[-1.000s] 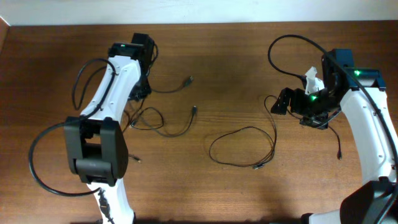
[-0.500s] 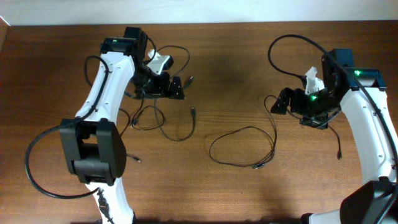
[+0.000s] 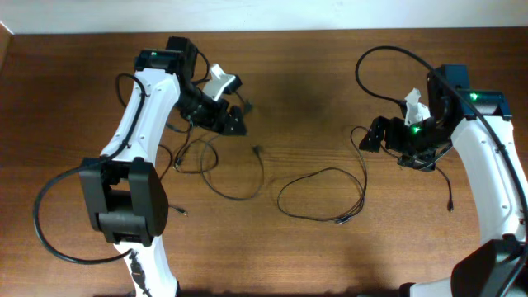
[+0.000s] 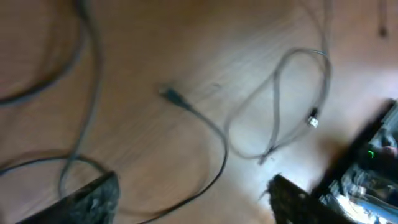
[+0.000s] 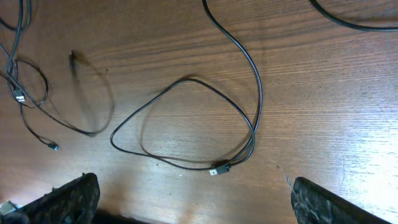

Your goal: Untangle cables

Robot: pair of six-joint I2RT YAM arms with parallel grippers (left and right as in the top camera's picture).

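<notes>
Overhead, thin black cables (image 3: 280, 198) looped on grained wood table (image 3: 313, 82), left fingers (image 4: 93, 196) and right fingers (image 5: 323, 205) spread

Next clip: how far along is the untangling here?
Done: one cable lies in its own loop mid-table, apart from the rest. In hand: nothing. The left fingers and right fingers are both open and empty above the table. Left: the tangle of overlapping cords beside the left arm needs pulling apart.
</notes>
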